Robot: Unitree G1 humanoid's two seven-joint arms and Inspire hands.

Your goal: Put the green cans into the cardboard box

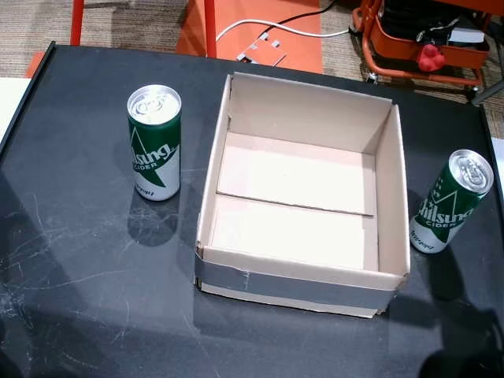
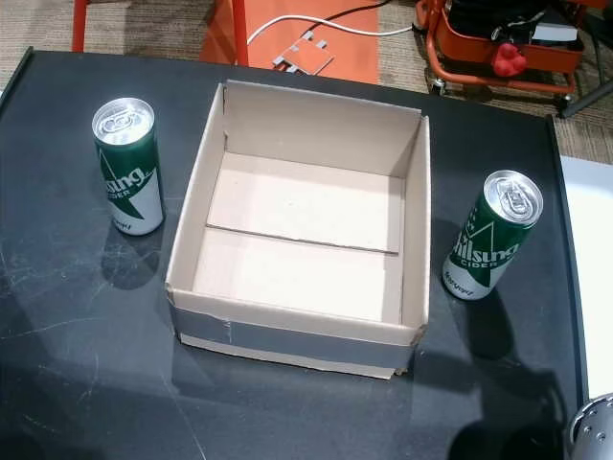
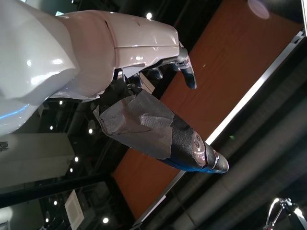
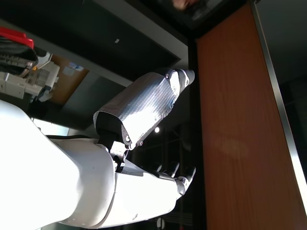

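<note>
The left hand point(image 3: 144, 62) appears only in the left wrist view, raised against a ceiling and an orange wall panel; its fingers point(image 3: 189, 76) are spread apart and hold nothing, and its thumb point(image 3: 158, 134) is wrapped in grey tape. The right hand point(image 4: 129, 191) appears in the right wrist view, likewise raised, with its fingers point(image 4: 184, 177) extended and empty and its taped thumb point(image 4: 144, 108) standing clear of them. In a head view a rounded metallic part point(image 2: 594, 431) shows at the lower right corner; what it belongs to cannot be told. On the black desk point(image 1: 79, 299), nearest the robot, the cardboard box point(image 1: 303, 287) sits with its front wall banded in grey tape; it is open at the top and its floor is bare in both head views. To the left of the box, apart from it, a green can point(image 1: 154, 142) stands upright with its silver top and pull tab facing up. To the right of the box, close beside its right wall but not visibly touching, a second green can point(image 1: 450, 201) also stands upright, near the right edge of the desk. Both cans are outside the box. The desk surface shows fine scratches. Beyond the far edge of the desk lies the floor, with an orange panel point(image 1: 268, 24), a white cable point(image 1: 276, 27) across it, and an orange-framed cart point(image 1: 425, 47) at the upper right.
</note>
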